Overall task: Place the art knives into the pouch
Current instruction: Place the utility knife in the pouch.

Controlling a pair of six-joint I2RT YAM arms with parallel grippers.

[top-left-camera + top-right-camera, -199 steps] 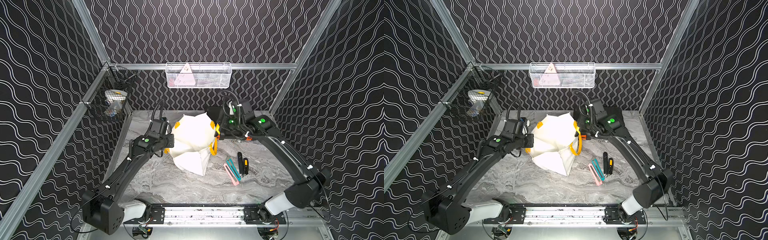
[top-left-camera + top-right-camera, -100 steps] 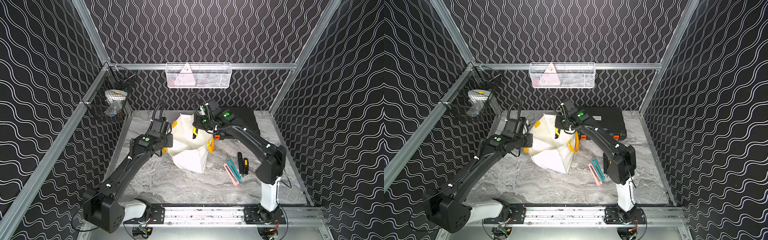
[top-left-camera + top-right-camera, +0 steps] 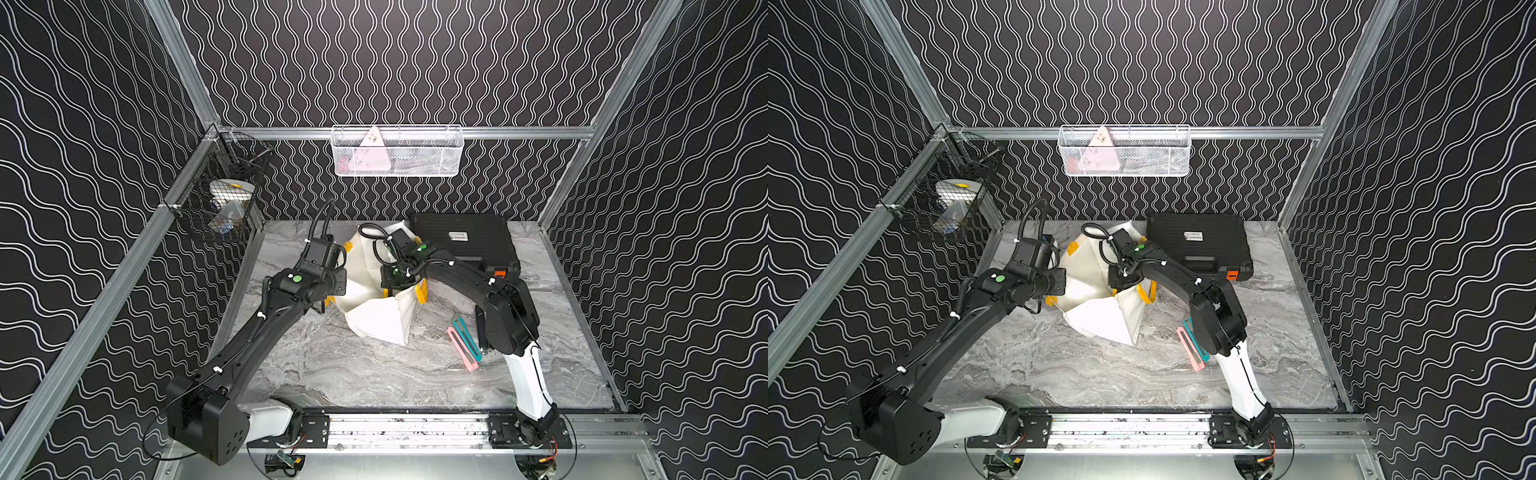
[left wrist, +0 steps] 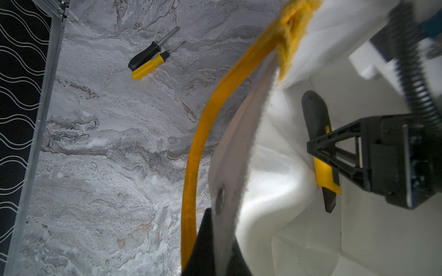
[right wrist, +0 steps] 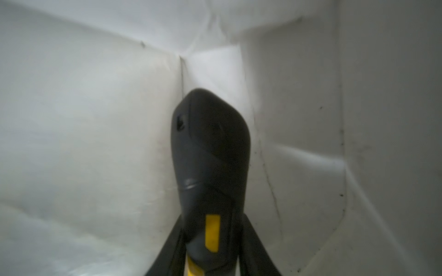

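The black-and-yellow knife (image 5: 210,148) is being held inside the white, yellow-handled pouch (image 3: 380,322), which is standing open.

One pouch (image 3: 376,320), two screwdrivers (image 4: 143,56) (one yellow)

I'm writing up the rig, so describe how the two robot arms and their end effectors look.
Both arms, left arm and right arm, are black with a white segment near the base and a green dot by the wrist. A ribbed black cable loops over each wrist. The right end effector is black, built of open triangular struts.
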